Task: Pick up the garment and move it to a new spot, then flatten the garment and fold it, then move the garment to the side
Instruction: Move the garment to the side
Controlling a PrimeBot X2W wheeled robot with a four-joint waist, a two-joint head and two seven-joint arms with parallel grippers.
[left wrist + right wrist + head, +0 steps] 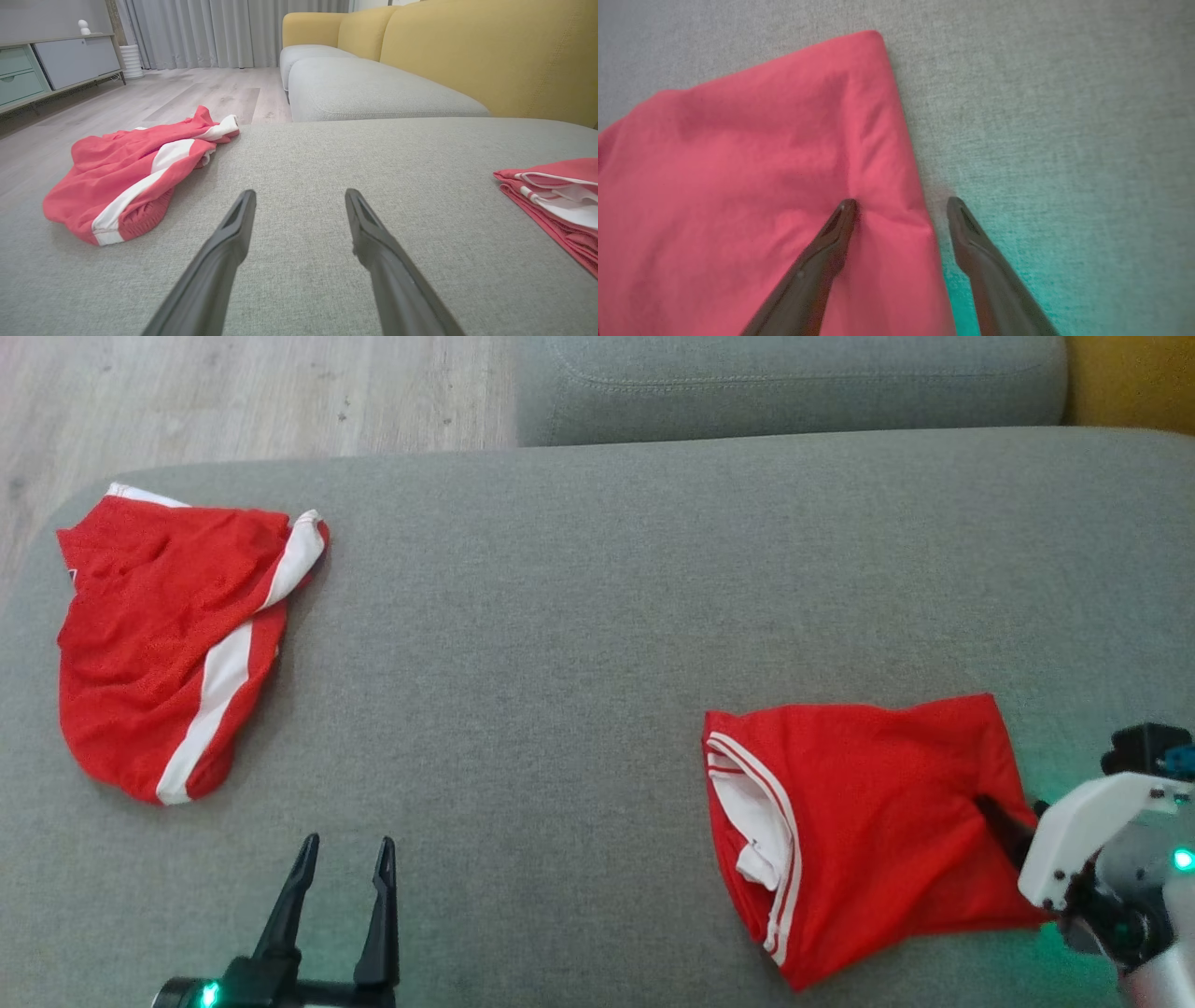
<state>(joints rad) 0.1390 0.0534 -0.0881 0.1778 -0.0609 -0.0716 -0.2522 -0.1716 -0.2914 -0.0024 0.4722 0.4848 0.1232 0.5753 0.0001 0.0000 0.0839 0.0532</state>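
The folded red garment [556, 205] runs off the left wrist view's right edge and the blurred right wrist view's left and bottom edges. In the head view, the right gripper's [1010, 805] white housing hides most of its fingers.

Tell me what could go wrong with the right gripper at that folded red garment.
1. The right gripper stands open astride the edge of the folded garment, one finger on cloth, one on the grey cushion; closing may catch only the top layer and undo the fold.
2. The finger on the cloth dimples it; dragging could bunch it.
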